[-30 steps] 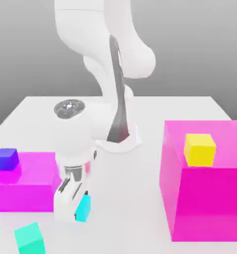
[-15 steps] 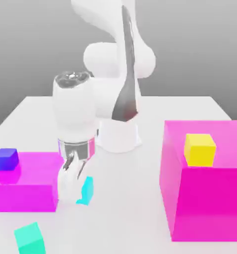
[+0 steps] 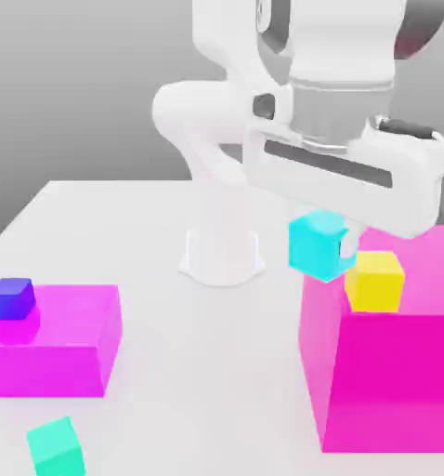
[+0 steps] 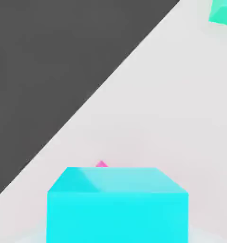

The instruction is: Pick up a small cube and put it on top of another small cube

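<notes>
- Exterior view: step in hand is judged to be the carry, with placing close at hand. The cyan cube (image 3: 319, 244) is gripped by the pincer (image 3: 323, 244), closed on it and raised clear of the tabletop (image 3: 212, 372). All places below are referred to the cyan cube.
- Yellow cube (image 3: 376, 282): seen just beside the cyan cube, toward the exterior view's right and lower in that view; supported on the top of the tall magenta block (image 3: 384, 381). Stack not yet made.
- Next move, as judged: the cyan cube is to be brought over the yellow one, squared to it, lowered until contact is made, then released. If it is carried too low, the yellow cube could be knocked.
- Low magenta block (image 3: 54, 339): well apart from the cyan cube, toward the exterior view's left, with the dark blue cube (image 3: 12, 298) on it. Teal cube (image 3: 56, 448): set nearer the camera than that block, on the tabletop.
- Surface and room: tabletop pale and plain; a plain grey backdrop is seen beyond.
- Hand view: the cyan cube is seen close up. Beyond it, a small pink corner (image 4: 101, 164), its owner not determined; farther off, the teal cube and the tabletop's straight edge, bordered by dark grey.
</notes>
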Tool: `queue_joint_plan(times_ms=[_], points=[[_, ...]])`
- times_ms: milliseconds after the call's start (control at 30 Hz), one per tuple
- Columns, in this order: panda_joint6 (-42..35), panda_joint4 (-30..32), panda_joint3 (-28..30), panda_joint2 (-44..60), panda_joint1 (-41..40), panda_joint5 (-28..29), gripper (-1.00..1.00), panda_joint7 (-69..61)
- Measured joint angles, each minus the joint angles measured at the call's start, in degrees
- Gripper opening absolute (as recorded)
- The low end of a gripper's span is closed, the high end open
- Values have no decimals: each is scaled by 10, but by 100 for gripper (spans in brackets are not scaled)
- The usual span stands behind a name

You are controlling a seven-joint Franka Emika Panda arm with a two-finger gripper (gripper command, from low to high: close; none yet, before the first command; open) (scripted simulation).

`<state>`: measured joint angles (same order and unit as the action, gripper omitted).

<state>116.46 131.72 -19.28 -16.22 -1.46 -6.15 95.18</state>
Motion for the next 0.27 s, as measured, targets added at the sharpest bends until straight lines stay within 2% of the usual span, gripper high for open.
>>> queue_joint_plan(times_ms=[133,167,267], points=[[56,37,-14,21,10,1,-100,-12],[70,45,-16,26,11,1,100,-12],[70,45,-16,26,11,1,100,-12]])
